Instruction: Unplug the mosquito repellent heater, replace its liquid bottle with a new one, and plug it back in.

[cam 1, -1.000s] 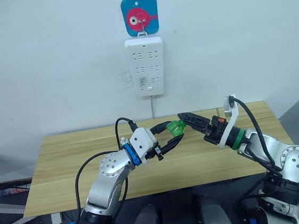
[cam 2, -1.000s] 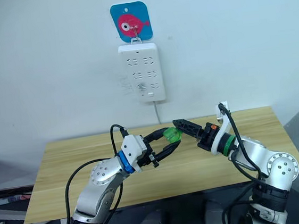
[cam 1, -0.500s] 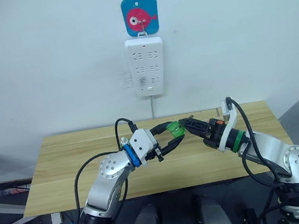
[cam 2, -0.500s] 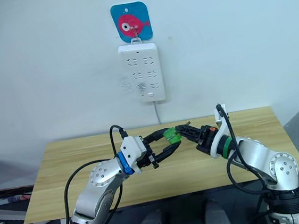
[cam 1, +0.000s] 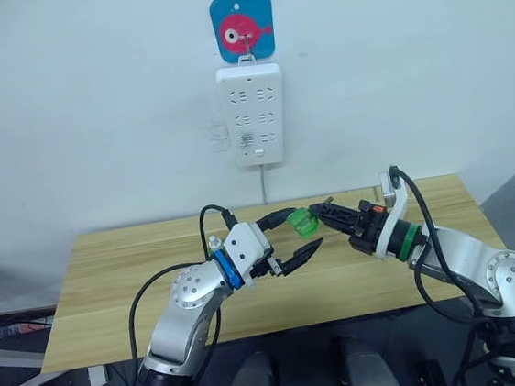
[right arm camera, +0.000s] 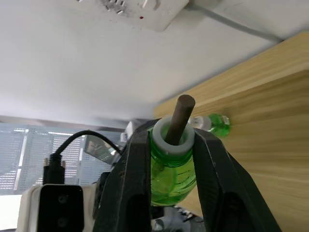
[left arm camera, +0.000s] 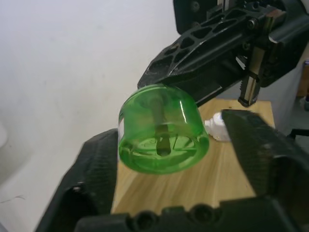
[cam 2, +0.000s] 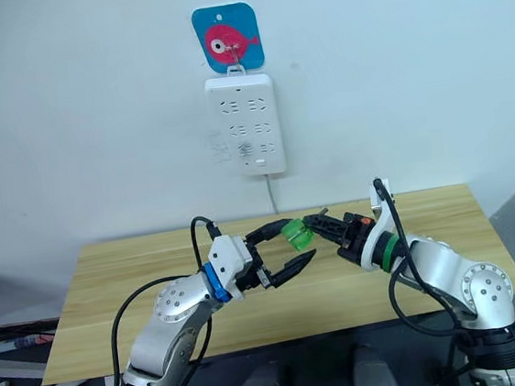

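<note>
Since half a second ago the left gripper's [cam 1: 306,229] lower finger has dropped away from the small translucent green liquid bottle [cam 1: 305,222], so its two black fingers now stand apart. The bottle sits between them, close against one finger [left arm camera: 96,164], with a clear gap to the other [left arm camera: 263,150]; whether it touches the near one cannot be told. The bottle's flat base faces the left wrist. The right gripper [cam 1: 320,212] has closed in from the opposite side. Its fingers [right arm camera: 133,174] are clamped on the bottle's shoulder just below the white collar [right arm camera: 171,140], and the brown wick [right arm camera: 179,116] stands up out of the collar between them. The bottle hangs in the air above the light wooden bench [cam 1: 117,263], between the two arms. Farther off, a second small green bottle [right arm camera: 215,124] lies on its side on the bench. Behind, on the white wall, a long white multi-socket power strip [cam 1: 252,113] hangs from a blue square hook plate with a pink fish [cam 1: 242,29], and its white cable [cam 1: 262,185] runs down behind the bench.
</note>
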Robot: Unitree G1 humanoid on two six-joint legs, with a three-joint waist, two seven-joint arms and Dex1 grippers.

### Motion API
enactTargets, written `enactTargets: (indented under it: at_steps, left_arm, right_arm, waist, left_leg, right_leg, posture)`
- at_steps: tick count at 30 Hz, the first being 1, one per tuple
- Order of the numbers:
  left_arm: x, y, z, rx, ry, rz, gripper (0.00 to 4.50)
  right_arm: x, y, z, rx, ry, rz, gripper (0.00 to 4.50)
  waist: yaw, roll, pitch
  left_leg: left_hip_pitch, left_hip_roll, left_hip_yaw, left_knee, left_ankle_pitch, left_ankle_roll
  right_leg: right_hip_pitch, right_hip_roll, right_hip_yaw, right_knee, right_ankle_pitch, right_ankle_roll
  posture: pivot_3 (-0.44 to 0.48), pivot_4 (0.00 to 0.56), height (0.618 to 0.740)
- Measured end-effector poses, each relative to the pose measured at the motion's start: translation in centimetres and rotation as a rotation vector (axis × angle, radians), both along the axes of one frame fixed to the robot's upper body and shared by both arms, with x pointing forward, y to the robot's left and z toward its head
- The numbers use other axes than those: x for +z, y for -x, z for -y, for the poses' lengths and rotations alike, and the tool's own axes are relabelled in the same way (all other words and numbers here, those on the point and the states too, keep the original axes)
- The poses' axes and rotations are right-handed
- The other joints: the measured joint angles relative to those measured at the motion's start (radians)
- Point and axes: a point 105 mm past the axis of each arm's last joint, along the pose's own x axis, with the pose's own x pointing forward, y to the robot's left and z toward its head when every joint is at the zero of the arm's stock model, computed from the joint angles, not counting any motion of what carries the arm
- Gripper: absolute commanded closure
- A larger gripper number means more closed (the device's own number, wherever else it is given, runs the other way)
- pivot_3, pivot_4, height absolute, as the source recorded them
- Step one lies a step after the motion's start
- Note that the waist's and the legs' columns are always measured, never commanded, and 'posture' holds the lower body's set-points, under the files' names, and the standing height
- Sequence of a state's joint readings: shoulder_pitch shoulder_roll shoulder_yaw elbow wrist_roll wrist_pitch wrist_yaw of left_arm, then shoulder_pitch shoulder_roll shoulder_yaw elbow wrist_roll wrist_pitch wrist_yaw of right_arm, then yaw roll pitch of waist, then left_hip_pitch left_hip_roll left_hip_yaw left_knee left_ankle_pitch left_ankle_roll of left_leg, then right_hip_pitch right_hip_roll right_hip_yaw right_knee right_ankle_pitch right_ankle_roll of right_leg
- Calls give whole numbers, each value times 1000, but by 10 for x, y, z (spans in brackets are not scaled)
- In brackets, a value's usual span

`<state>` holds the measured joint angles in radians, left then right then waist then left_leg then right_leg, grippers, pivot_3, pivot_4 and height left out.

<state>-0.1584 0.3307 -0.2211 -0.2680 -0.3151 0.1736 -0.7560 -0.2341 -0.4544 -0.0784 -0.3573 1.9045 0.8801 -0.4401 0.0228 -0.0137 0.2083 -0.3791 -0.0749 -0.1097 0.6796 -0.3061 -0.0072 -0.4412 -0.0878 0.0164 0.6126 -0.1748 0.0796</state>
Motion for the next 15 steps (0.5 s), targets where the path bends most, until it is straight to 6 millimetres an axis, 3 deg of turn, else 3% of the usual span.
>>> enactTargets:
  at_steps: [3, 11, 15]
  left_arm:
    - [1, -4, -7, 10, -28, 5, 0]
    - [-9, -8, -6, -57, -110, -60, 0]
    - [-8, -8, -1, -83, -127, -57, 0]
  right_arm:
    - [-18, -10, 14, -54, 191, 75, 3659]
    - [-88, -54, 72, -235, 987, 508, 3659]
    - [-109, -61, 73, -254, 1125, 634, 3659]
  waist:
    - [1, 0, 0]
    - [1, -1, 0]
    - [0, -1, -1]
  left_leg:
    - [0, -1, 1, 0, 0, 0]
    - [1, -2, 6, 0, 2, -4]
    - [1, -1, 4, 0, 3, -5]
  right_leg:
    - [0, 0, 0, 0, 0, 0]
    - [0, 2, -1, 0, 0, 0]
    - [0, 2, 1, 0, 0, 0]
  posture:
    - [121, 196, 740]
    - [120, 184, 740]
    - [112, 171, 740]
